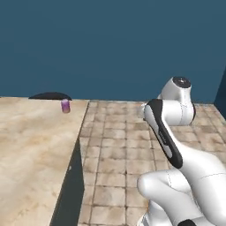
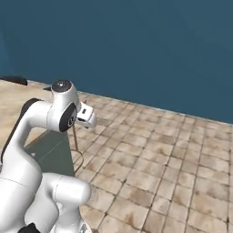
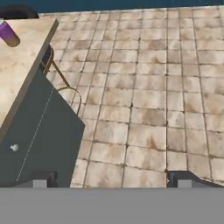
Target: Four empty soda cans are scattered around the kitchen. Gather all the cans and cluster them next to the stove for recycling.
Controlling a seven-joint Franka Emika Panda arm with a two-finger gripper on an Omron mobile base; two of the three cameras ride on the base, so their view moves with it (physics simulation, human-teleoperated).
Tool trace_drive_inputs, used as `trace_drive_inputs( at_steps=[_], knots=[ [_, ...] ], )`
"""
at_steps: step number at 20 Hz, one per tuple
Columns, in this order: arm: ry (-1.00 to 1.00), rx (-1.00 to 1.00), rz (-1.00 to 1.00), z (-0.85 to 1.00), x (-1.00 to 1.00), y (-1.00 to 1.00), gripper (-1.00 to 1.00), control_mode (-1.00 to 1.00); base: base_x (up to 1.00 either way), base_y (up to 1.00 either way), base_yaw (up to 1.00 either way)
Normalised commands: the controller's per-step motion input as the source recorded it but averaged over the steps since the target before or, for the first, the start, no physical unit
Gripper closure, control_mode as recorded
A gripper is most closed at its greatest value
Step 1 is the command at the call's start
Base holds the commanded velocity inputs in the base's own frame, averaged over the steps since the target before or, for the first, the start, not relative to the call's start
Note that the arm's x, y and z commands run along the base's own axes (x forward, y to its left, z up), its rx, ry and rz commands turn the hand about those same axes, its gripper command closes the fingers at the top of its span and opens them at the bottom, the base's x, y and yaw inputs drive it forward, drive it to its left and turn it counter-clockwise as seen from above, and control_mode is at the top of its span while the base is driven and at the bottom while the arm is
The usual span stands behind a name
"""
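1. A small purple can [image 1: 65,106] stands straight up on the counter [image 1: 31,150], near its far edge and close to the corner by the floor. In the hand view the same can [image 3: 8,34] sits in the top left corner of the picture.
2. The gripper [image 3: 113,178] is wide open and holds nothing. Its two dark tips [image 3: 41,178] show far apart at the bottom of the hand view.
3. The gripper points down at the tiled floor [image 3: 144,96], beside the counter. The can is up on top and off to the side, well apart from the gripper. I think the arm [image 1: 165,132] must swing over the counter and reach toward the far edge to get it.
4. The can is round and smooth, with a silver top. Its long side goes up and down, so a grab from the side should fit.
5. The counter top looks like beige stone with brown streaks. Its side is flat and dark grey. The floor has square tan tiles.
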Motion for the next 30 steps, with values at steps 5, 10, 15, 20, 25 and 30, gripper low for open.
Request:
trace_drive_inputs(
  at_steps=[5, 10, 15, 20, 25, 30],
  knots=[
    [0.00, 0.00, 0.00, 0.00, 0.00, 0.00, -1.00, 1.00, 0.53, -0.38, 0.63],
    [0.00, 0.00, 0.00, 0.00, 0.00, 0.00, -1.00, 1.00, 0.41, -0.78, 0.41],
    [0.00, 0.00, 0.00, 0.00, 0.00, 0.00, -1.00, 1.00, 0.21, -0.87, 0.46],
    [0.00, 0.00, 0.00, 0.00, 0.00, 0.00, -1.00, 1.00, 0.35, -0.74, 0.51],
    [0.00, 0.00, 0.00, 0.00, 0.00, 0.00, -1.00, 1.00, 0.47, -0.80, 0.49],
    [0.00, 0.00, 0.00, 0.00, 0.00, 0.00, -1.00, 1.00, 0.45, -0.80, 0.48]
  ],
)
